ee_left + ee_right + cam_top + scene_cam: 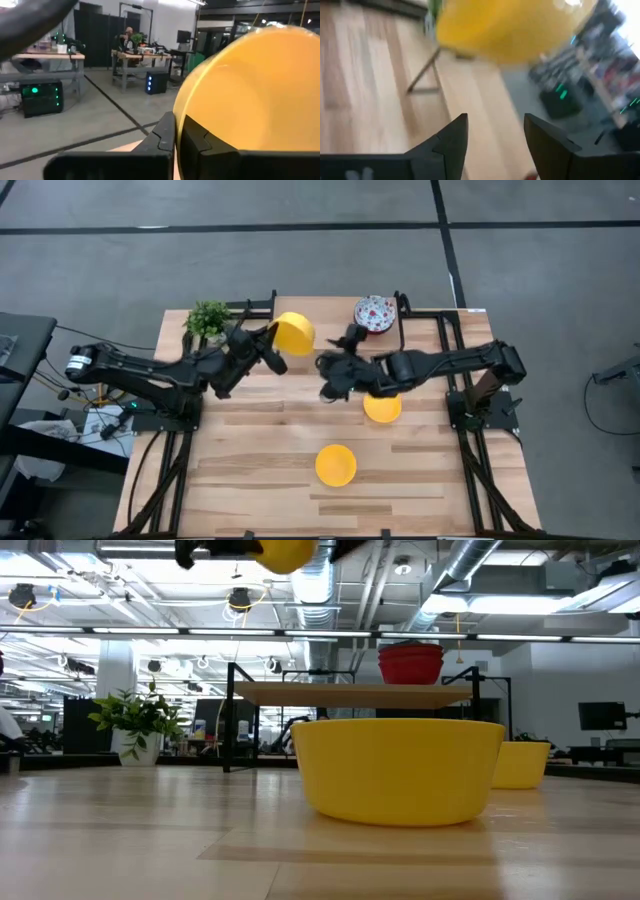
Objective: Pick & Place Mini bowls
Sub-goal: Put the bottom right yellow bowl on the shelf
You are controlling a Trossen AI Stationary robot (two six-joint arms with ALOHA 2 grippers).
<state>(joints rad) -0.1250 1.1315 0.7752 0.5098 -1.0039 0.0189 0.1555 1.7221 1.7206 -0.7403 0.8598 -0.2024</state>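
Hanging above the table's far edge, a plain glossy yellow mini bowl (293,332) is being pinched by its rim between the left gripper's (268,345) closed fingers (167,134), one inside and one outside. Keeping that clamp firm while the bowl is tipped seems wise. Nearby, the right gripper (332,368) is standing open and empty.

Left arm reaches in over the table's far half, its left gripper (272,340) raised high and clamped on the rim of a yellow bowl (294,332), one finger (165,135) outside the rim, one inside. Right arm stretches toward that bowl, right gripper (325,375) just beside it, fingers (451,137) about half open, holding nothing.
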